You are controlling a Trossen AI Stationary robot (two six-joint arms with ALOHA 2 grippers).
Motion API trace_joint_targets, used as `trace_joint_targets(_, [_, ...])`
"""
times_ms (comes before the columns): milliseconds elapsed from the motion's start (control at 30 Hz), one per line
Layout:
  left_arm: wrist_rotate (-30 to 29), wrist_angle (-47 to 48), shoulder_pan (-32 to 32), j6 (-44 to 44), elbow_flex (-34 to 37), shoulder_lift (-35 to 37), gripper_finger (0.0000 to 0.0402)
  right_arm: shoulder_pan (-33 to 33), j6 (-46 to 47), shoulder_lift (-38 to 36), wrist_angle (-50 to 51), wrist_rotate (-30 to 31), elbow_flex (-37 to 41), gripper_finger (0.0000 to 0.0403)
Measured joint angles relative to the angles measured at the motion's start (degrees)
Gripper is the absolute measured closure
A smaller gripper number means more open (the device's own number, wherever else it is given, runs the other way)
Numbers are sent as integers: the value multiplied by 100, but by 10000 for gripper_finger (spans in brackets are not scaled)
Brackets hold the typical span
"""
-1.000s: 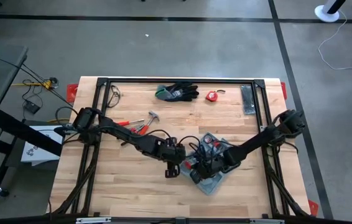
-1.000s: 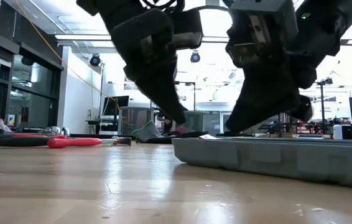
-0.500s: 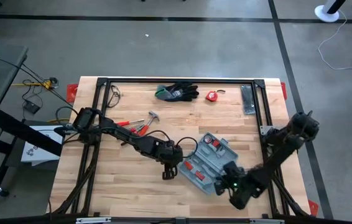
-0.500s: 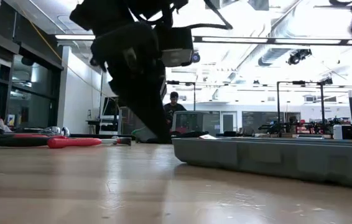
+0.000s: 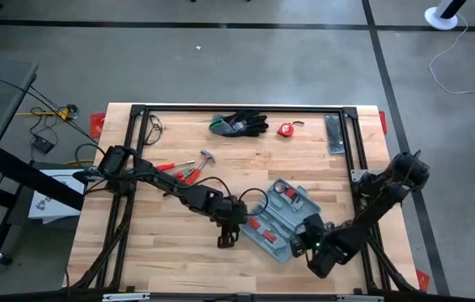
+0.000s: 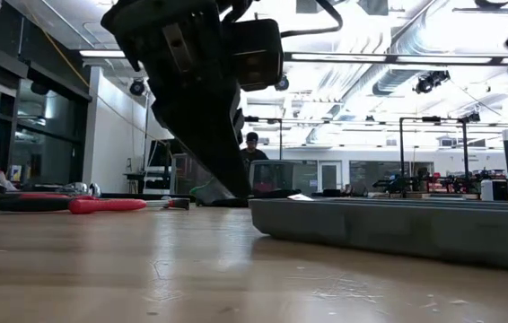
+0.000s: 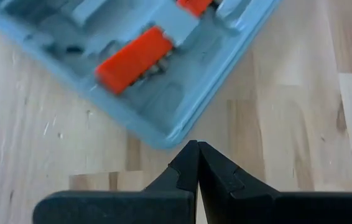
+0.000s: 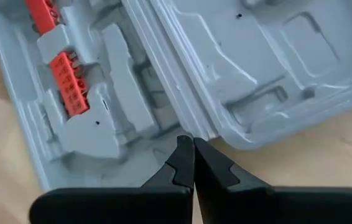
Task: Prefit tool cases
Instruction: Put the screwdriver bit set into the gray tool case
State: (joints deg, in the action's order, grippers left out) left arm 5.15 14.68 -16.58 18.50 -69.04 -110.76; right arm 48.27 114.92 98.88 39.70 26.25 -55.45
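Grey-blue tool case (image 5: pixel 281 220) lies open and flat on the pale wood-plank table (image 5: pixel 162 252), toward the near right of centre, set at an angle. Moulded plastic recesses inside; orange bit strips (image 8: pixel 69 84) seated in one half, other half holding a round item and a red piece. Left claw (image 5: pixel 225 239) hangs just off the case's rounded left corner, dark fingers pressed together. Right claw (image 5: pixel 311 252) sits at the near edge by the hinge ridge, fingers likewise closed, gripping nothing.

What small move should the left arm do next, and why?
Probably open the left gripper and go to the red-handled tools. The tool case lies open with empty recesses, and both grippers, the right gripper too, are shut on nothing.
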Motion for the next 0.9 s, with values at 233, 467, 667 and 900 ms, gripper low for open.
trace_joint_targets(233, [87,-68,-18,43,0,0,402,-442,-661,184,-211,40,-23,403])
trace_joint_targets(467, [80,-131,-47,124,0,9,402,-800,-1066,195,-41,60,-10,403])
trace_joint_targets(667, [23,-138,43,-20,-4,265,401,-826,-1084,189,-37,84,-3,403])
trace_joint_targets(900, [-52,52,214,-68,0,310,401,-807,-1033,190,-62,88,1,403])
